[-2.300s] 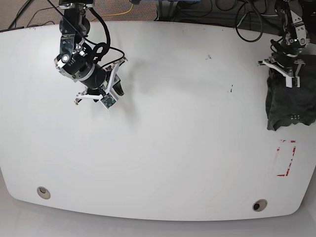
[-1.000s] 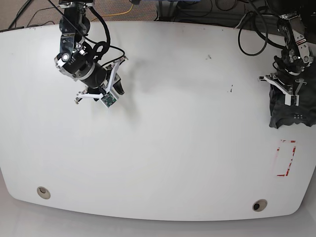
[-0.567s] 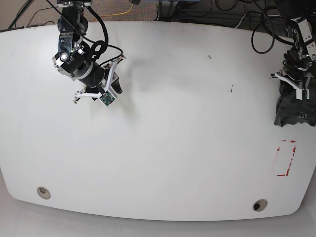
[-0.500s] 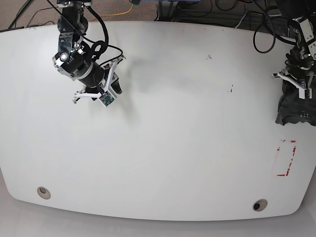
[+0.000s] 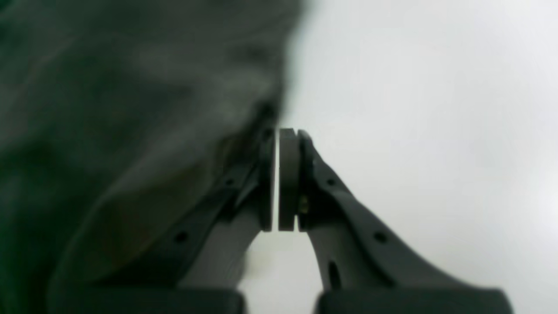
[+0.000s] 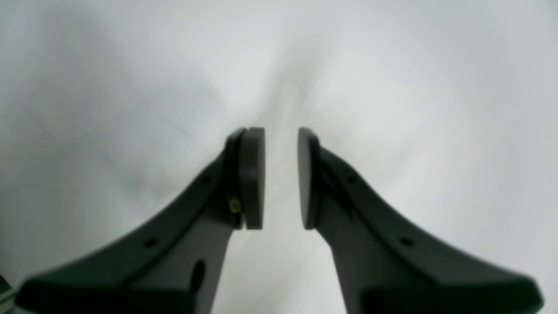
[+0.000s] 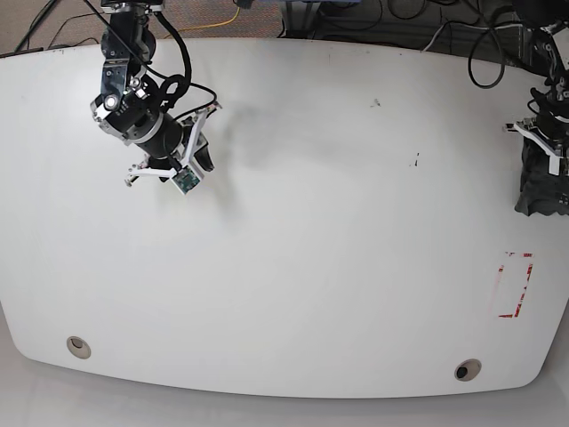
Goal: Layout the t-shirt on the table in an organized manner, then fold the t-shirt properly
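The dark charcoal t-shirt (image 7: 539, 185) lies bunched at the far right edge of the white table (image 7: 311, 267), partly cut off by the frame. My left gripper (image 7: 542, 147) sits on its top edge. In the left wrist view the pads are pressed almost together at the hem of the t-shirt (image 5: 130, 109), which fills the left half. My right gripper (image 7: 197, 162) hovers over bare table at the back left, far from the shirt. In the right wrist view its fingers (image 6: 253, 174) stand slightly apart with nothing between them.
A red tape rectangle (image 7: 516, 285) marks the table below the shirt. Two round grommet holes (image 7: 78, 345) (image 7: 467, 369) sit near the front edge. Small dark specks (image 7: 415, 161) dot the middle right. Cables (image 7: 382, 18) run along the floor behind the table.
The left arm has moved right toward the table's edge, dragging the t-shirt with it, so less of the shirt shows. The right arm has shifted slightly left.
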{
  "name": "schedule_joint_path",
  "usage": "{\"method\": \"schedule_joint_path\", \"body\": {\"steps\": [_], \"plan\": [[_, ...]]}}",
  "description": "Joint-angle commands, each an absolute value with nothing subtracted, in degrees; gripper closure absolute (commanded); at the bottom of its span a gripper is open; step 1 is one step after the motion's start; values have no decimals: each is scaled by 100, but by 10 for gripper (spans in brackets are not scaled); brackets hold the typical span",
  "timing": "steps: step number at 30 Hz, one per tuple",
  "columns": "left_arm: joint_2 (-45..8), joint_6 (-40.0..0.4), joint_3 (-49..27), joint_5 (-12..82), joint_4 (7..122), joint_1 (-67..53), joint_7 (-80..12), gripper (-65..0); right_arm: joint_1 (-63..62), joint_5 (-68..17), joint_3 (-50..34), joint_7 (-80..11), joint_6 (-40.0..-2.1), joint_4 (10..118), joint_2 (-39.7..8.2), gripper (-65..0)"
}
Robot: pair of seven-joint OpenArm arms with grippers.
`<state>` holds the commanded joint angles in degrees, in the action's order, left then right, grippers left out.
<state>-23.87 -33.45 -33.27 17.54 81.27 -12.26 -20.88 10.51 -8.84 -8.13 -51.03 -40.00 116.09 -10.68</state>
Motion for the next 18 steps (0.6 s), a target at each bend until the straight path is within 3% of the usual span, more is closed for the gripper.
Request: {"method": "schedule_joint_path", "body": {"steps": [8, 14, 18], "plan": [[-1684, -3345, -3310, 1719, 9358, -1235, -2088, -3, 980, -840, -796, -4022, -4000, 11477, -1068, -109], [-1138, -3345, -2791, 1042, 9903, -1112, -1552, -3, 936, -831, -787, -3081, -4000, 11046, -1068, -22], [-831, -3345, -2440, 576, 9991, -1200, -998, -3, 989, -541, -796, -2422, -4000, 10879, -1059, -6]]}}
